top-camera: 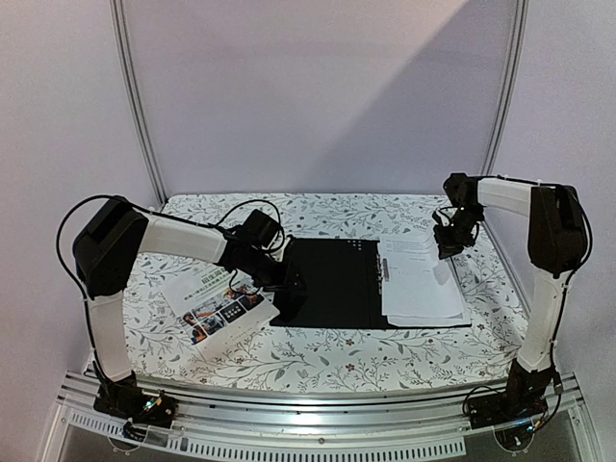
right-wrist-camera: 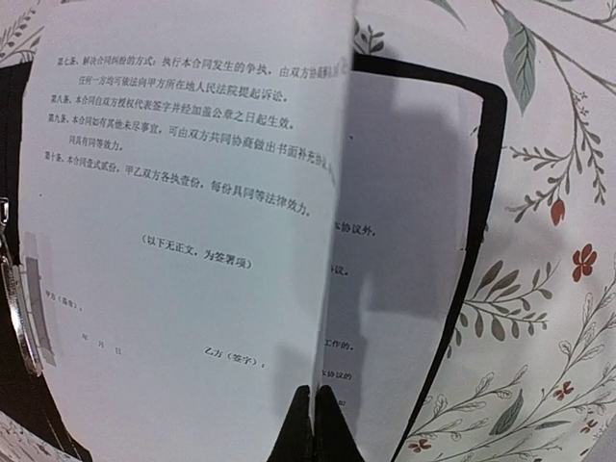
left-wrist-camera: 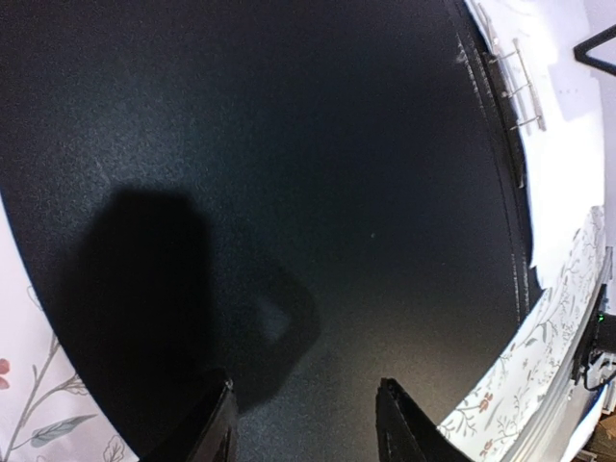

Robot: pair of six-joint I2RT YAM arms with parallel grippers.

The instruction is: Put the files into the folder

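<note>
The folder (top-camera: 332, 284) lies open in the middle of the table, black inside up. White printed sheets (top-camera: 419, 284) lie on its right half. My right gripper (top-camera: 449, 248) is shut on the edge of the top sheet (right-wrist-camera: 192, 241) and holds that edge raised above a second printed sheet (right-wrist-camera: 404, 241); the folder's black border (right-wrist-camera: 472, 221) shows beside it. My left gripper (top-camera: 289, 284) hovers open and empty over the bare left half (left-wrist-camera: 289, 192), its jaws apart (left-wrist-camera: 306, 414). The colourful brochure sheet (top-camera: 217, 303) lies on the cloth left of the folder.
A metal clip (left-wrist-camera: 515, 87) runs along the folder's spine, also at the left of the right wrist view (right-wrist-camera: 19, 308). A floral tablecloth (top-camera: 337, 351) covers the table. White walls and two slanted poles (top-camera: 135, 96) close the back. An aluminium rail (top-camera: 318, 409) runs along the near edge.
</note>
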